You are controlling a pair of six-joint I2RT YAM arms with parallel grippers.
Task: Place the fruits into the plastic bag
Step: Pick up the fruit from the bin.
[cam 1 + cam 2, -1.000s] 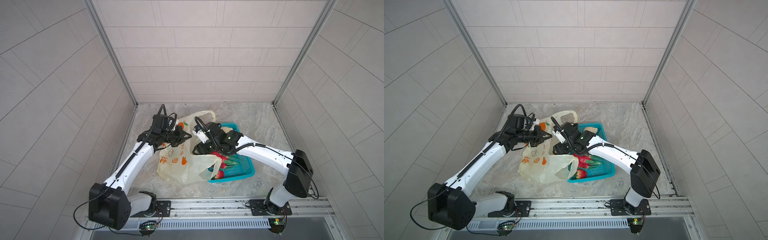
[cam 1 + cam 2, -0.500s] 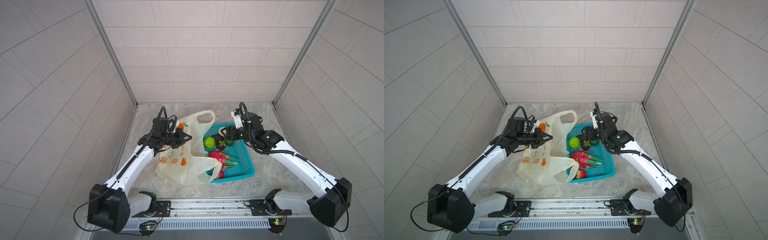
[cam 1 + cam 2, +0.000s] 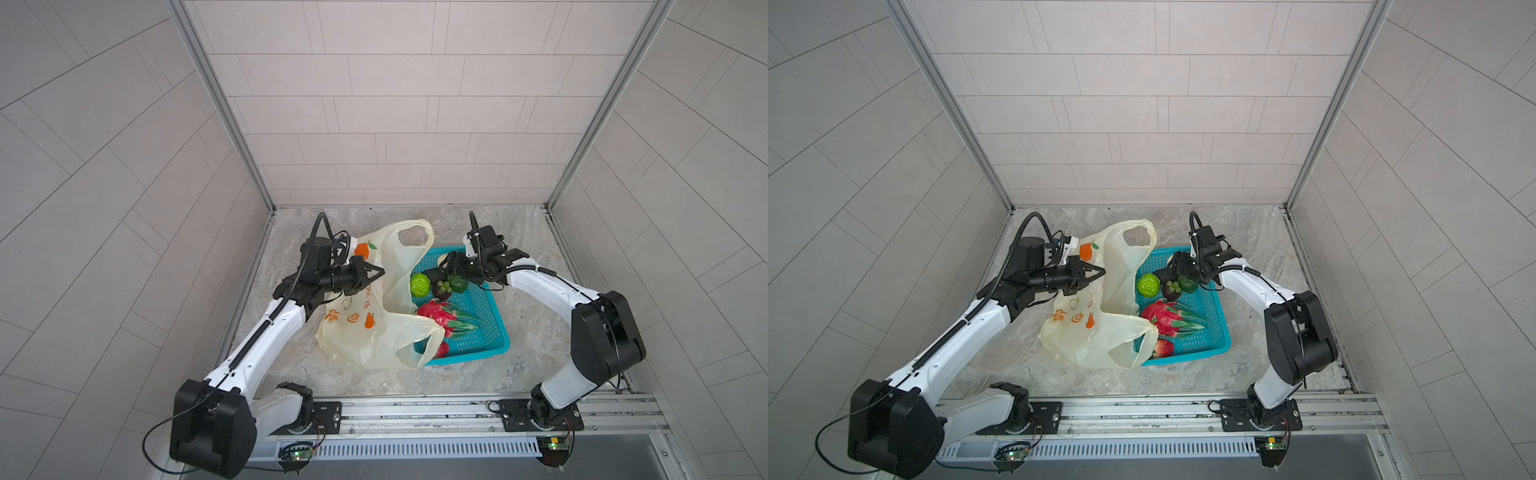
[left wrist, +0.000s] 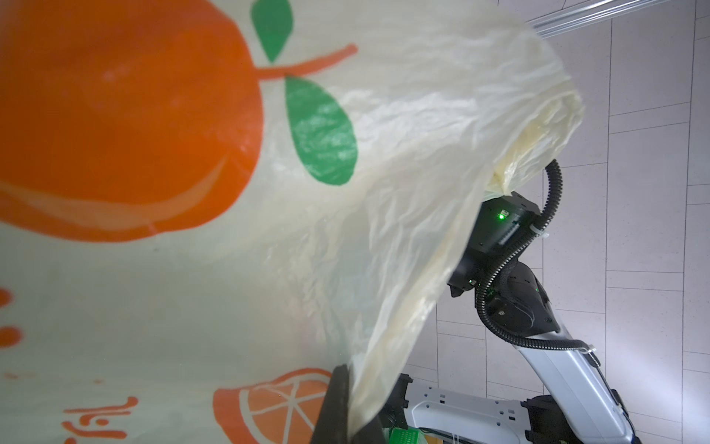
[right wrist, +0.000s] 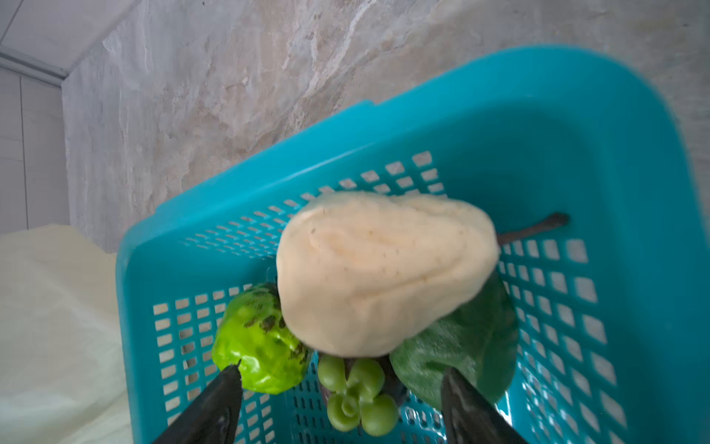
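Left gripper (image 3: 374,274): fingers pressed together, and they have the edge of the plastic bag (image 3: 374,332) pinched, holding that side up off the marble table (image 3: 291,232).
Left wrist view: nearly all bag film, with a big printed orange right up against the lens and a dark finger (image 4: 338,403) against the film's edge.
Plastic bag: it sits left of the teal basket (image 3: 469,358), mouth gaping toward it. One loop handle stands up at the back, the other drapes over the basket's near left corner. I see no fruit inside it from here.
Lime-green fruit (image 3: 419,284): in the basket, at its left side, just beside the bag's open edge.
Dark purple fruit (image 3: 442,289): next along, green cap facing up, touching the lime-green one.
Dark green piece (image 3: 459,284): tucked in just right of the purple fruit.
Beige piece (image 5: 384,269): lying behind those three, toward the basket's far wall.
Dragon fruit (image 3: 436,313): mid-basket, green scales pointing right.
Strawberry (image 3: 441,349): near corner, partly under the draped handle.
Right gripper (image 5: 340,374): fingers spread wide over the basket's far end, clamped on nothing, with the purple fruit's cap showing between them.
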